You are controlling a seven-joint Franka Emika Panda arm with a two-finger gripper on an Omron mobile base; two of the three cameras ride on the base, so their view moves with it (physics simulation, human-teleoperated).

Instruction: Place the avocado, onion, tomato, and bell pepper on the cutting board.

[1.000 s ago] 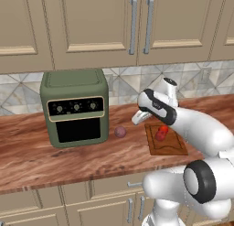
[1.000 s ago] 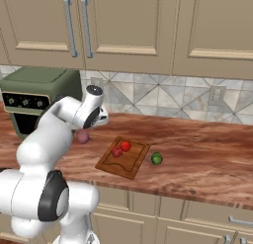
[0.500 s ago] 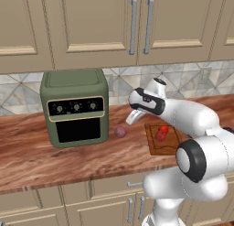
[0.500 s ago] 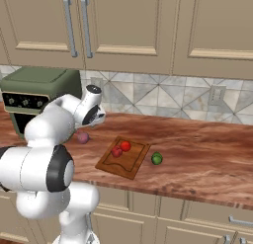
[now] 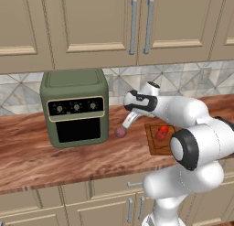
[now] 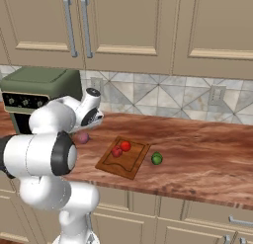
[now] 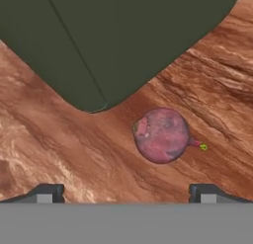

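Gripper [image 5: 129,121] above the onion [image 5: 120,132], jaws spread wide and holding nothing.
The onion lies on the countertop [image 6: 207,149] just right of the green oven [image 5: 75,107]; tomato [image 6: 125,145] and bell pepper [image 6: 116,151] sit on the cutting board [image 6: 129,164] (touching each other), the avocado [image 6: 156,158] just beyond its right edge.
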